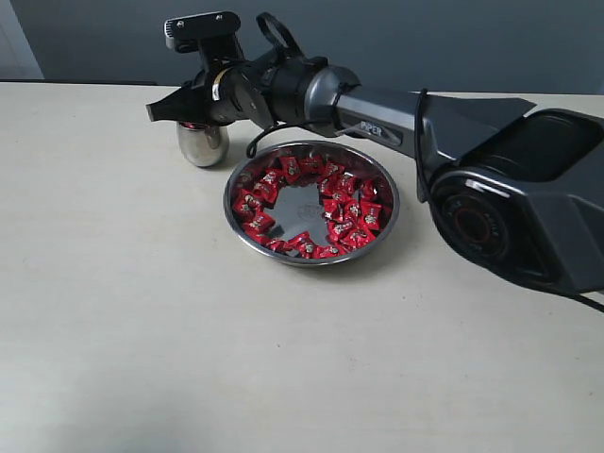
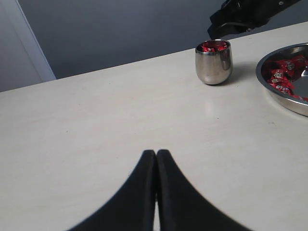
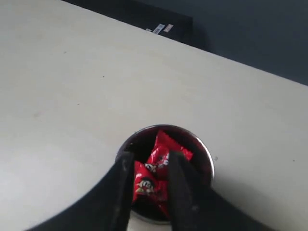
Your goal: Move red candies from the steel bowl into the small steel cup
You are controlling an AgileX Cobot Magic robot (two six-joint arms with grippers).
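Exterior view: the right gripper hangs over the small, rounded, shiny steel cup, which stands just beside the wide, shallow steel bowl holding red crinkle-wrapped candies.

Left wrist view: the left gripper has its 2 fingers pressed together over the cream table. The cup shows red candies at its mouth.

Right wrist view: the right jaws stand narrowly apart over the cup, with nothing between them.

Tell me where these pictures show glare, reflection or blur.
Exterior view: the bowl mirrors a dark shape in its bare middle. Left wrist view: the cup is sharp, with bright reflections on its side; the left gripper is a flat black silhouette. Right wrist view: the right gripper is blurred near the lens; the candies are slightly soft.
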